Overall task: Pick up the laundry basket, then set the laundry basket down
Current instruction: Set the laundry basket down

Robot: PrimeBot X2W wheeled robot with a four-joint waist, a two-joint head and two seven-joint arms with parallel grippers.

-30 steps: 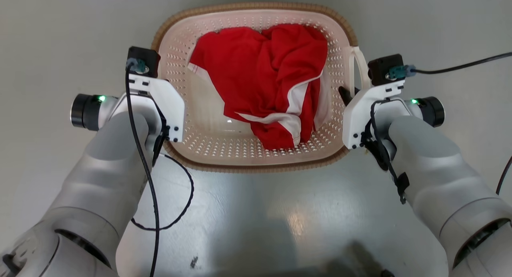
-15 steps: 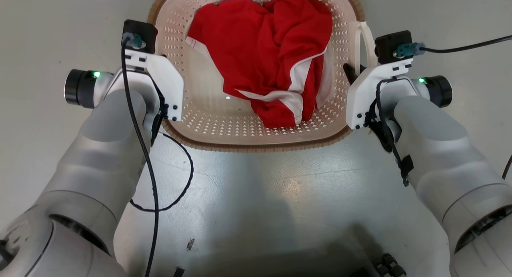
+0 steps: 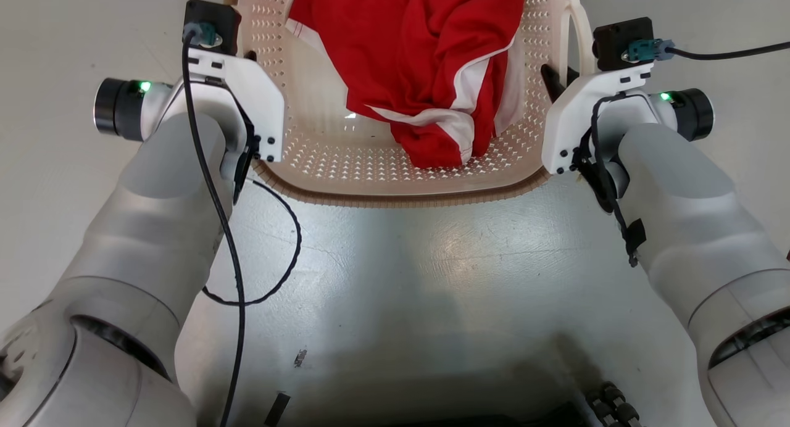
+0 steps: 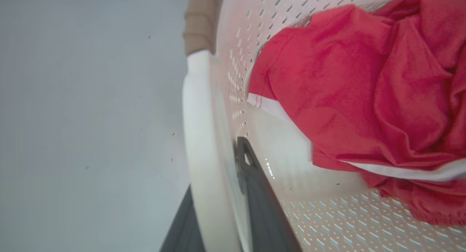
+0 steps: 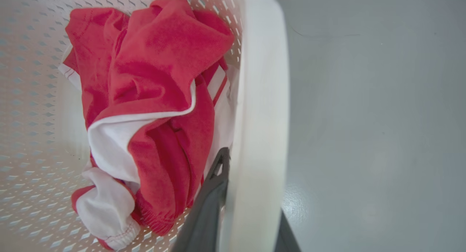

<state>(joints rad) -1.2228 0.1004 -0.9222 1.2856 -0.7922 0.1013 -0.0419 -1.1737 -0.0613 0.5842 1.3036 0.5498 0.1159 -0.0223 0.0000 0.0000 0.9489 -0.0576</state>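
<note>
Laundry basket (image 3: 395,191): a cream perforated tub with a brown woven-look rim is seen at the top middle of the head view, between the two wrists. Its far part is cut off by the upper edge.
Contact with floor: whether the base rests on the grey floor (image 3: 432,279) or hangs clear of it cannot be told.
Contents: a crumpled red garment (image 3: 419,44) with white trim is heaped inside, toward the far and right part. Bare perforated bottom is left on the near side.
Left gripper (image 4: 218,175): clenched on the left handle (image 4: 198,128). In the left wrist view one dark finger (image 4: 255,193) is seen inside the loop against the basket wall and the other outside, with the white band pinched between them.
Right gripper (image 5: 251,186): clamped likewise on the right handle (image 5: 260,99). One finger (image 5: 207,208) is seen on the garment side and the other on the floor side.
Arms: both pale forearms are stretched forward, one at each side of the basket, and a green light is lit on each wrist.
Cable (image 3: 271,273): a black lead is draped from the left wrist and looped below the near rim.
</note>
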